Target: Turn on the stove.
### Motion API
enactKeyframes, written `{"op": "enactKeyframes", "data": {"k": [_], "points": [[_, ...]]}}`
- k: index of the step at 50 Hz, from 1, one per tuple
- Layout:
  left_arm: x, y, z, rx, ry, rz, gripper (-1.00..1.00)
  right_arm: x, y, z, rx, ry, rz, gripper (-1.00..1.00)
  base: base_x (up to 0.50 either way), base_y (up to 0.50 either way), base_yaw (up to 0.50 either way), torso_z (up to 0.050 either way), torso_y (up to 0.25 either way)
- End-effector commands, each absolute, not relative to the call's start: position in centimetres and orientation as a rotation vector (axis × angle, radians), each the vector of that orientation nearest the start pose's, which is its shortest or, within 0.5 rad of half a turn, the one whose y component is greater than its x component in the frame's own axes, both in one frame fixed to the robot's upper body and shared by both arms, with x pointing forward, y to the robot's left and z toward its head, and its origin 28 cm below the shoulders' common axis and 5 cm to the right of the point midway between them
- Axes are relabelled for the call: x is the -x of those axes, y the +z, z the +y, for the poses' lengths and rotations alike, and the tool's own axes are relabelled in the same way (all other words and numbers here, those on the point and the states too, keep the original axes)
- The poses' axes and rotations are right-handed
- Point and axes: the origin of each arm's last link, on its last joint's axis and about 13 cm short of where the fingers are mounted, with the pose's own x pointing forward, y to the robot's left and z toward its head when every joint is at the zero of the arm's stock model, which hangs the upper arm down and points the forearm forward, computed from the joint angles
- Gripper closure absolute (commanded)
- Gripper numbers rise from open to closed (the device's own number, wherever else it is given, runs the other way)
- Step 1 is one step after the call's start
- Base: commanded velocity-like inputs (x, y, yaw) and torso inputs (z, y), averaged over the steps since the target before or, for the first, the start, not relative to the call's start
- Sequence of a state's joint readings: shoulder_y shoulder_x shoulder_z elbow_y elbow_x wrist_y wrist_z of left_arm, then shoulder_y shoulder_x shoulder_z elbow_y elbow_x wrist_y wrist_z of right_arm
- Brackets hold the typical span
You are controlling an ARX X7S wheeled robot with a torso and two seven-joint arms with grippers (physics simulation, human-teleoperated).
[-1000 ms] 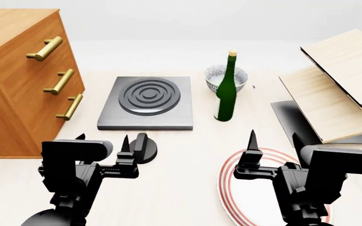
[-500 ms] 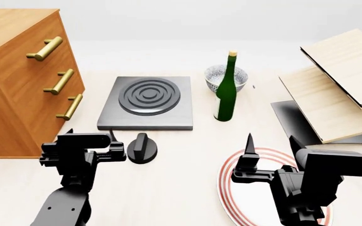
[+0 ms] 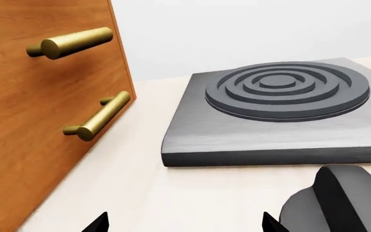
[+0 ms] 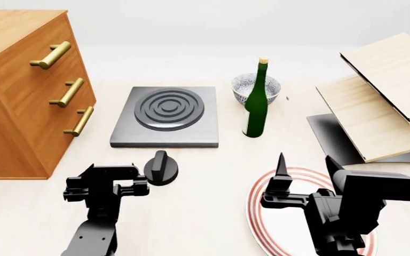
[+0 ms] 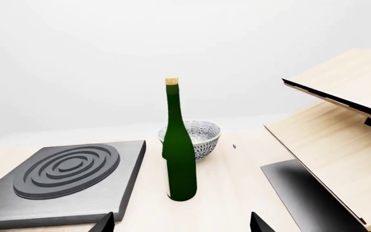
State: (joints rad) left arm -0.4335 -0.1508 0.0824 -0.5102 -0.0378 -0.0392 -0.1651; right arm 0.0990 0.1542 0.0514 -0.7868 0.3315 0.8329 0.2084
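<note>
1. Just beside the left gripper (image 4: 119, 178), off its inner fingertip, the knob (image 4: 160, 167) stands upright on the table (image 4: 212, 160); jaws spread wide, holding nothing, not around the knob.
2. Ahead of those jaws, beyond the knob, the stove (image 4: 166, 115) lies flat, its ringed burner (image 3: 287, 89) uppermost.
3. Beside the left jaws, on the outer side, the wooden drawer unit (image 4: 21, 90).
4. Above the red-ringed plate (image 4: 256, 210), the right gripper (image 4: 306, 166) has jaws wide apart, empty.
5. Ahead of the right jaws, the green bottle (image 5: 179, 154) stands upright, near the stove.

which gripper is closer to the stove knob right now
Left. The left gripper sits just beside the knob; the right gripper hangs well off, over the plate.
</note>
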Motion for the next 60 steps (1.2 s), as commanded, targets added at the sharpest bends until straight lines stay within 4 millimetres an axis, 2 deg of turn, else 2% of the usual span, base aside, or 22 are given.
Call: {"op": "enactKeyframes", "data": {"k": [1, 7, 8, 15, 16, 17, 19, 21, 22, 29, 34, 43, 60], "points": [[-29.8, -0.1, 23.2, -0.136, 0.138, 0.153, -1.00, -19.1, 13.5, -10.9, -0.078, -0.016, -0.033, -1.00, 0.00, 0.00, 0.00, 0.000, 0.000], [-30.1, -0.2, 22.2, -0.144, 0.115, 0.156, -1.00, -19.0, 13.4, -11.0, -0.080, -0.019, -0.028, -1.00, 0.00, 0.00, 0.00, 0.000, 0.000], [-30.5, 0.4, 21.0, -0.153, 0.080, 0.140, -1.00, -19.0, 13.2, -11.0, -0.080, -0.017, -0.024, -1.00, 0.00, 0.00, 0.00, 0.000, 0.000], [-30.8, 0.5, 19.2, -0.164, 0.023, 0.133, -1.00, -19.0, 13.0, -11.1, -0.079, -0.019, -0.018, -1.00, 0.00, 0.00, 0.00, 0.000, 0.000], [-26.4, -2.4, 19.5, -0.142, -0.219, 0.331, -1.00, -18.9, 13.0, -11.6, -0.102, -0.038, -0.023, -1.00, 0.00, 0.00, 0.00, 0.000, 0.000], [-23.6, -2.9, 17.3, -0.069, -0.304, 0.428, -1.00, -18.9, 13.0, -11.5, -0.101, -0.039, -0.021, -1.00, 0.00, 0.00, 0.00, 0.000, 0.000], [-24.1, 1.4, 17.5, -0.049, -0.303, 0.392, -1.00, -18.9, 13.0, -11.4, -0.102, -0.036, -0.021, -1.00, 0.00, 0.00, 0.00, 0.000, 0.000], [-24.1, 7.1, 17.5, -0.032, -0.306, 0.123, -1.00, -18.8, 13.1, -11.3, -0.103, -0.031, -0.024, -1.00, 0.00, 0.00, 0.00, 0.000, 0.000], [-23.8, 8.4, 17.6, -0.031, -0.308, 0.059, -1.00, -18.8, 13.2, -11.3, -0.102, -0.030, -0.026, -1.00, 0.00, 0.00, 0.00, 0.000, 0.000], [-23.0, 10.1, 19.8, 0.014, -0.246, 0.041, -1.00, -18.9, 13.1, -11.4, -0.100, -0.035, -0.023, -1.00, 0.00, 0.00, 0.00, 0.000, 0.000], [-21.1, 11.7, 21.2, 0.059, -0.201, 0.016, -1.00, -19.1, 12.7, -11.2, -0.093, -0.033, -0.012, -1.00, 0.00, 0.00, 0.00, 0.000, 0.000], [-20.6, 11.5, 22.2, 0.080, -0.056, 0.020, -1.00, -19.6, 11.7, -10.9, -0.074, -0.044, 0.002, -1.00, 0.00, 0.00, 0.00, 0.000, 0.000], [-20.7, 10.4, 22.3, 0.076, -0.021, 0.050, -1.00, -19.8, 11.1, -11.0, -0.067, -0.065, 0.002, -1.00, 0.00, 0.00, 0.00, 0.000, 0.000]]}}
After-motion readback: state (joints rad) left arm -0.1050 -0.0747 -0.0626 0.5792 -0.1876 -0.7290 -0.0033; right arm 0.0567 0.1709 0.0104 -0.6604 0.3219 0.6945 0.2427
